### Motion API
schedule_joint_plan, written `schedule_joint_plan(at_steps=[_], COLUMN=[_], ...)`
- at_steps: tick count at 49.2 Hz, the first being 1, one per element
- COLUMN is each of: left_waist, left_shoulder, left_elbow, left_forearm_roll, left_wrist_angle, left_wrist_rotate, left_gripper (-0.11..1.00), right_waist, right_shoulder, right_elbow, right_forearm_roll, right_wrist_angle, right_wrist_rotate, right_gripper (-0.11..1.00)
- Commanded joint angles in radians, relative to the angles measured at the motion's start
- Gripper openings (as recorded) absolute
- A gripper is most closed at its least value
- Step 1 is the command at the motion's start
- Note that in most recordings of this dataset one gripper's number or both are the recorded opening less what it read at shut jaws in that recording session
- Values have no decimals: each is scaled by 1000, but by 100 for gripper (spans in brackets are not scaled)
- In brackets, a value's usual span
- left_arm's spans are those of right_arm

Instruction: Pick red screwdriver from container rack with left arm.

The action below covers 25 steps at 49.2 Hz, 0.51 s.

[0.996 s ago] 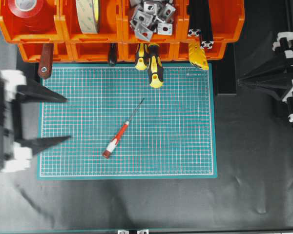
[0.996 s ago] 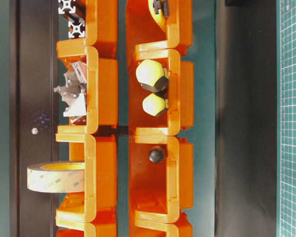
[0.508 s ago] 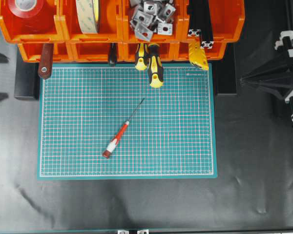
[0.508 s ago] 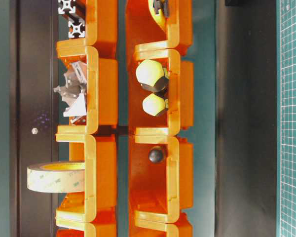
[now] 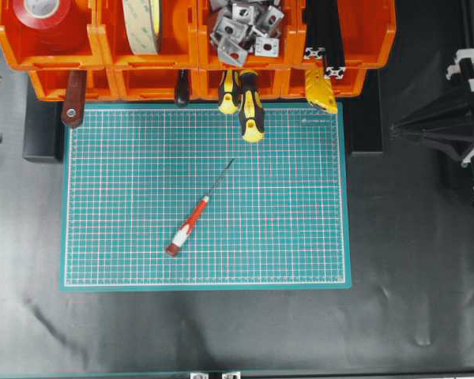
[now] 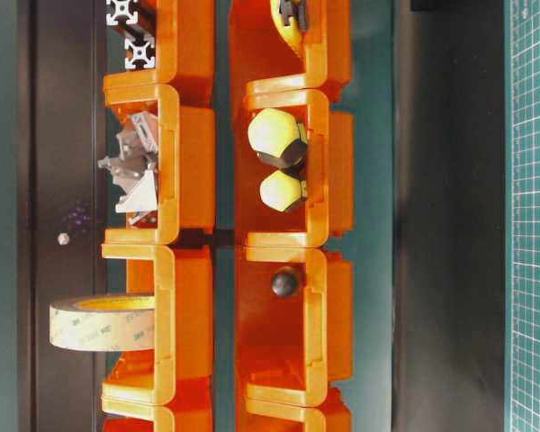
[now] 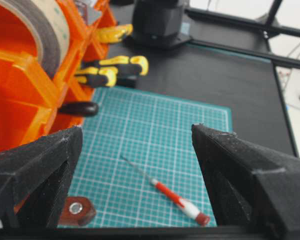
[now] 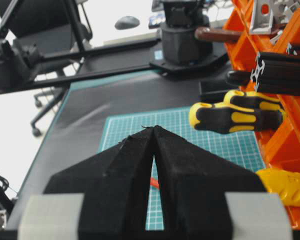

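Left claw spread and empty, red screwdriver ahead on the mat

From the left wrist, the left gripper gaped; the red screwdriver lay between its tips, cap nearest, shaft slanting toward the container rack; the right gripper, farther off, was pressed together.

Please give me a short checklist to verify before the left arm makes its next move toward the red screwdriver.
1. Red screwdriver located: ok, flat on the green cutting mat, outside the container rack.
2. Left gripper open: ok, fingers wide apart, nothing between them.
3. Space around screwdriver: ok, no other tool touches it.
4. Left gripper near target: not ok, barely visible at the overhead view's left edge.
5. Right gripper out of the way: ok, shut, beside the mat.
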Motion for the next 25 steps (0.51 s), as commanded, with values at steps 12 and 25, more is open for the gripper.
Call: schedule_joint_plan(at_steps=[12,25], left_waist=[8,8], left_shoulder=[-3,-5], left_elbow=[8,15], left_forearm_roll=[3,3], left_wrist_angle=[0,-5], left_wrist_rotate=[2,-12], left_gripper=[85,85], right_waist=[-2,-2], right_shoulder=[-9,-3], right_elbow=[-23,-15], right_forearm_roll=[0,0], right_wrist_angle=[-29,-37], right_wrist_rotate=[0,0], right_gripper=[1,0])
